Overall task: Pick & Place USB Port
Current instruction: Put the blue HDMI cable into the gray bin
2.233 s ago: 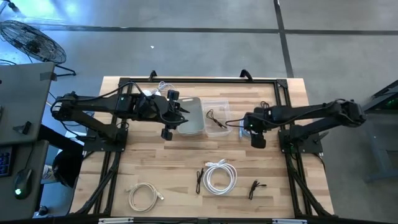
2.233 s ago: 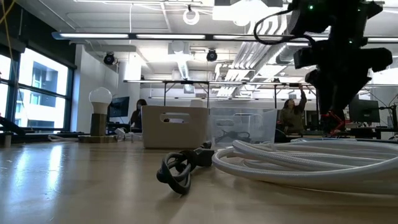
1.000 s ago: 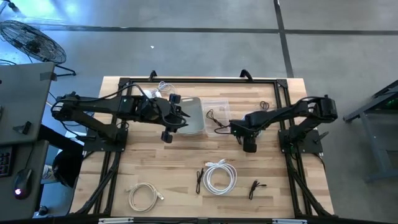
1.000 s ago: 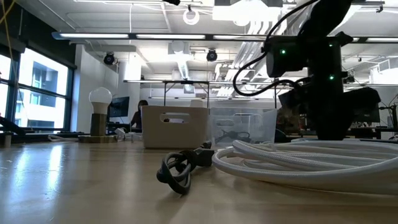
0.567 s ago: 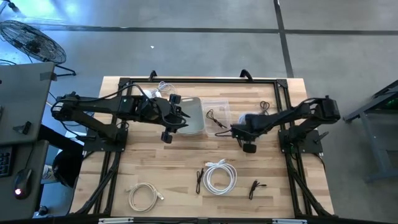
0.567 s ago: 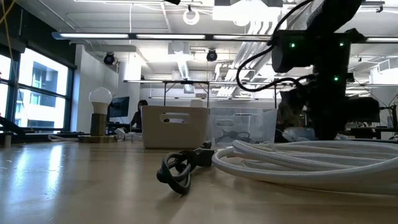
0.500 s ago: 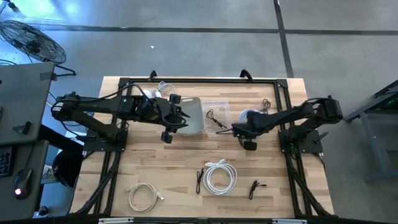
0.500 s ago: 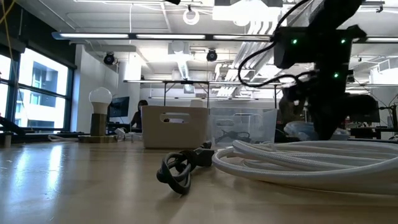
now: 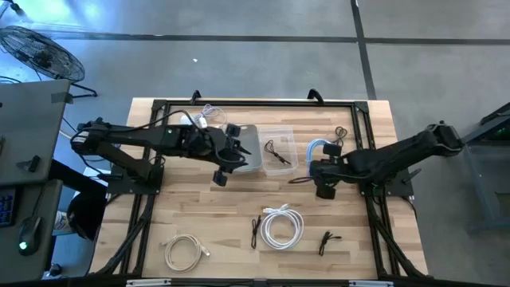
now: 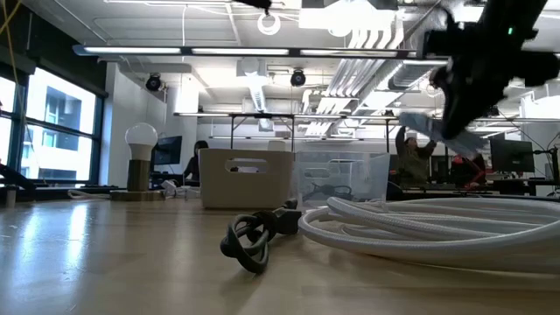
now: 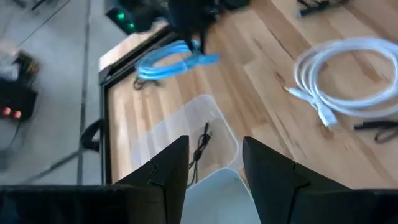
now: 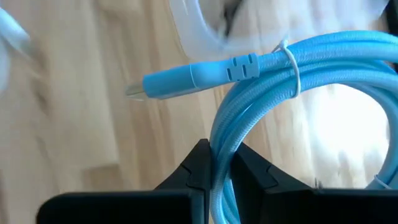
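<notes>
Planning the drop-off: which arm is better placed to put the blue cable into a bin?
The right arm, probably. Its gripper is already shut on the blue cable, held off the table just beside the clear bin. The left gripper is open and empty over the white bin.

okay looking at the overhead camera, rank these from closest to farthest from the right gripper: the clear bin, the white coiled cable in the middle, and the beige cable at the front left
From the right gripper, which holds the blue cable:
1. Clear bin, just toward the left arm's side.
2. White coiled cable, toward the front edge, mid-table.
3. Beige cable, far front-left corner.
</notes>
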